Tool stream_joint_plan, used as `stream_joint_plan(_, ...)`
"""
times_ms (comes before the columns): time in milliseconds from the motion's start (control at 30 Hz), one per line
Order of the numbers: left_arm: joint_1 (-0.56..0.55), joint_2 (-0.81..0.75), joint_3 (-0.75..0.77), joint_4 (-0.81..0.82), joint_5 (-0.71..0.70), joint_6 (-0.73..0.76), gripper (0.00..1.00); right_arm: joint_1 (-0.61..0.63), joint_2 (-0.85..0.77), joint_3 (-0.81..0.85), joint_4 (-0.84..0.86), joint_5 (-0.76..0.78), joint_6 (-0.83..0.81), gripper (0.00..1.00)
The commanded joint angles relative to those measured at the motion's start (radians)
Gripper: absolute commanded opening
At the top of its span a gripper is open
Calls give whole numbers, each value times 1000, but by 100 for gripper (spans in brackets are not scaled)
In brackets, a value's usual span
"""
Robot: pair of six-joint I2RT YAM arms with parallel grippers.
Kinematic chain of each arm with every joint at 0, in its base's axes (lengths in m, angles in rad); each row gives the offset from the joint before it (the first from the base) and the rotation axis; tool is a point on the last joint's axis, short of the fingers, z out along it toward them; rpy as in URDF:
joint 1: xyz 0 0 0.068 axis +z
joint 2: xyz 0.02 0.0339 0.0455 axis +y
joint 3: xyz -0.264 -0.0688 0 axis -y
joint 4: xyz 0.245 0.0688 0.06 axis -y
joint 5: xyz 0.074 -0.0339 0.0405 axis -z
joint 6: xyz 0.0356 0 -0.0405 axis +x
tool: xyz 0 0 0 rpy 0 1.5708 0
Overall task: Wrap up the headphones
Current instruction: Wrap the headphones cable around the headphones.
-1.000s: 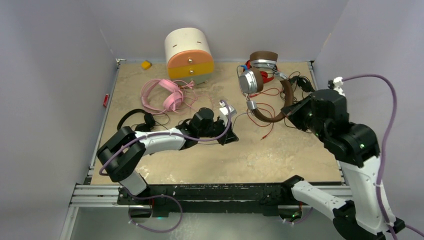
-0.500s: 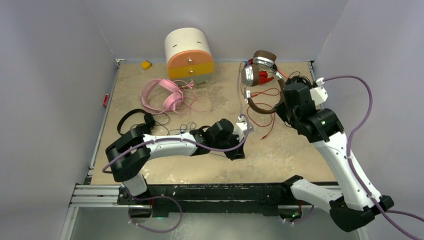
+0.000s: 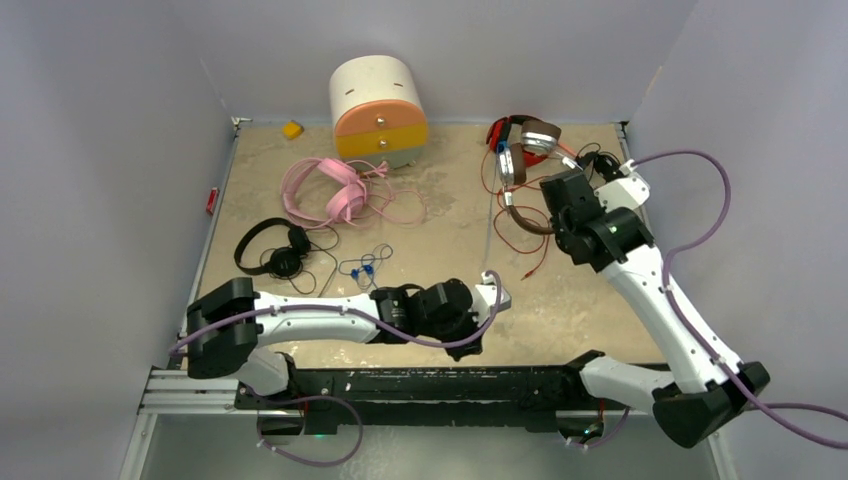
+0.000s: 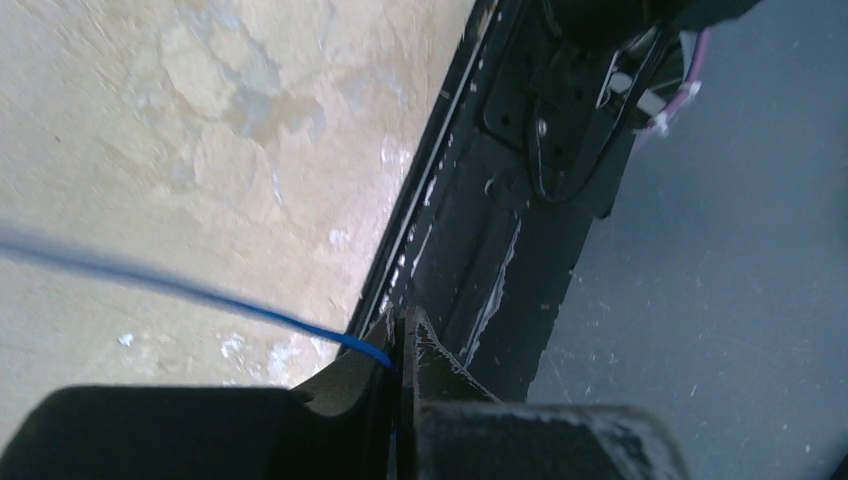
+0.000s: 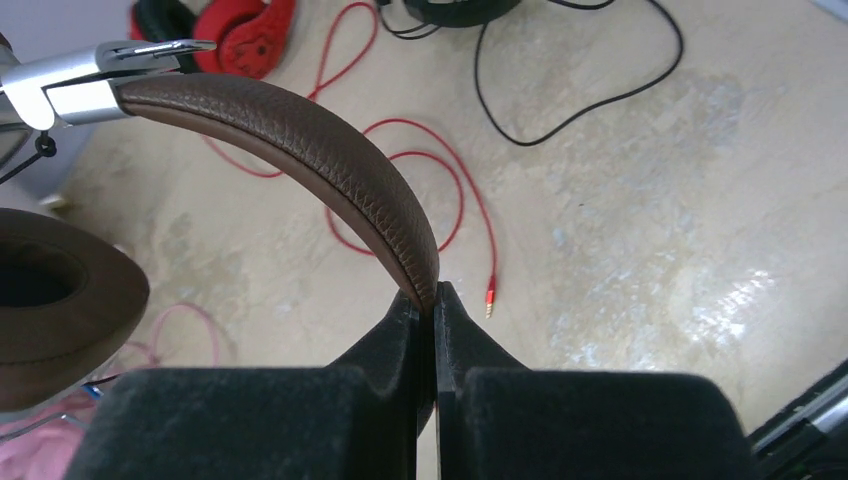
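My right gripper [image 3: 545,212] [image 5: 434,300] is shut on the leather band of the brown headphones [image 3: 525,142] [image 5: 300,130] and holds them above the back right of the table. One brown ear cup [image 5: 50,300] hangs at the left of the right wrist view. Their thin blue cable [image 3: 490,235] [image 4: 180,290] runs taut down to my left gripper [image 3: 476,335] [image 4: 402,330], which is shut on it at the table's near edge. Pink headphones [image 3: 325,190] and black headphones [image 3: 275,245] lie at the left. Red headphones [image 3: 497,130] [image 5: 245,30] lie at the back.
A white, orange and yellow drawer box [image 3: 378,108] stands at the back. A red cable [image 5: 430,180] with its plug [image 5: 490,295] and a black cable [image 5: 580,95] sprawl under the right gripper. A small blue coil [image 3: 360,266] lies mid-table. The black rail [image 4: 520,230] borders the near edge.
My left gripper has slid toward the near edge, drawing the blue cable out straight. My right gripper has lowered the brown headphones and turned them.
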Motion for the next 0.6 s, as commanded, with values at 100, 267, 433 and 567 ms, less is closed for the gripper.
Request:
stream_joint_plan(100,-52,-86,105,-197,-119,31,0,1,96,4,-47,99,21,0)
stream_joint_plan(267,-53,-127,185,-317,-170,80,0,1,109,-61,67,38,-116,0)
stream_joint_plan(433,-50,-164,250,-422,-249,146,0,1,106,-141,285,-155,-488,0)
stream_joint_plan(567,8,-214,279,-457,-209,186,0,1,71,-232,418,-329,-662,0)
